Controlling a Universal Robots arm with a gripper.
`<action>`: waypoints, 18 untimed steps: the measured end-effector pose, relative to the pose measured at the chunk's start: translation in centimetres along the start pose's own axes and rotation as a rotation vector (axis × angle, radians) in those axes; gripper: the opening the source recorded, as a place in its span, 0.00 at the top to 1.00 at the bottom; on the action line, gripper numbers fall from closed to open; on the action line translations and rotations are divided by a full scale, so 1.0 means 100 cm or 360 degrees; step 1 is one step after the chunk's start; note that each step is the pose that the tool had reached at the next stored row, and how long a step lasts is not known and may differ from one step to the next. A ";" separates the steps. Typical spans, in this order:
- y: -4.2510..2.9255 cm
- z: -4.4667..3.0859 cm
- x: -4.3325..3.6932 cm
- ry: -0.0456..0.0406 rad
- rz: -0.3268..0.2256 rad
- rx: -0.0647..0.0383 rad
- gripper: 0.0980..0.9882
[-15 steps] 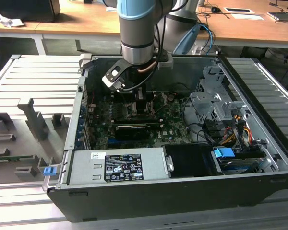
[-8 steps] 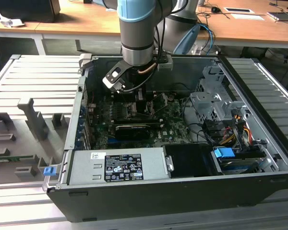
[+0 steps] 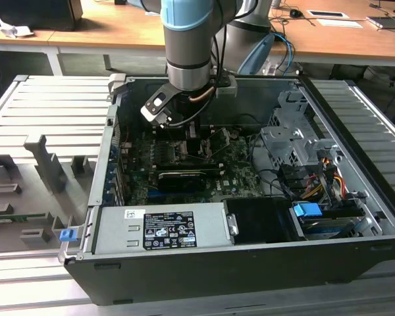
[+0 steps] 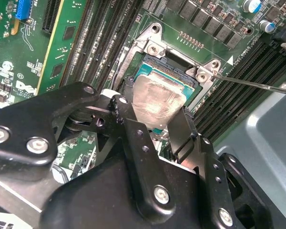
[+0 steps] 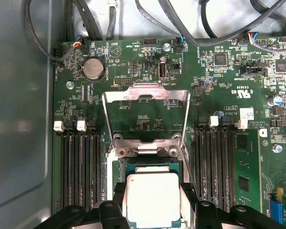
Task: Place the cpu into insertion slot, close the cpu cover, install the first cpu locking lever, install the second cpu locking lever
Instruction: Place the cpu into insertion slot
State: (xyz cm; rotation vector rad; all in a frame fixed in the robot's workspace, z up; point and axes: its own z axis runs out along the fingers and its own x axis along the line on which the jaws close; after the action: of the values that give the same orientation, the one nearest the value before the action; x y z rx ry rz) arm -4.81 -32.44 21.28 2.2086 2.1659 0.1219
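Plainly, the gripper (image 5: 152, 190) is clamped on the cpu (image 5: 152, 202). Its two black fingers (image 4: 182, 131) press against opposite edges of the silvery chip, which lies between them in both wrist views.

Lay a clock face on the insertion slot (image 4: 171, 61), with twelve at the hinge of the cpu cover (image 5: 146, 94). The fingers then grip at three and nine. The chip sits at the dial's centre, straight under the gripper, and looks square to the socket's metal rim. Whether it rests in the socket or hangs just above it, I cannot tell.

The cover lies open beyond twelve, its window clear of the chip and its length along the six-to-twelve line. Memory slots (image 5: 78, 167) flank the socket at three and nine. A thin locking lever (image 4: 257, 85) stands free, angling out over the nine o'clock slots toward the case's grey wall.

In the exterior view the arm (image 3: 187, 46) reaches down into the open computer case (image 3: 204, 276).
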 end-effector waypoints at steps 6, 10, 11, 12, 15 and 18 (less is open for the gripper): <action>-0.0004 0.0033 0.0000 0.0000 0.0000 0.0000 0.52; -0.0008 0.0069 0.0011 -0.0001 0.0004 0.0000 0.52; -0.0008 0.0074 0.0015 -0.0001 0.0004 0.0000 0.52; -0.0008 0.0080 0.0016 -0.0001 0.0003 0.0000 0.52; -0.0011 0.0098 0.0025 -0.0002 0.0004 0.0000 0.52; -0.0011 0.0106 0.0034 -0.0001 0.0005 0.0000 0.52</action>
State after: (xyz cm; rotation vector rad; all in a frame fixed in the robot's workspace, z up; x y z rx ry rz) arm -4.82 -32.08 20.23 2.2115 2.1622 0.1212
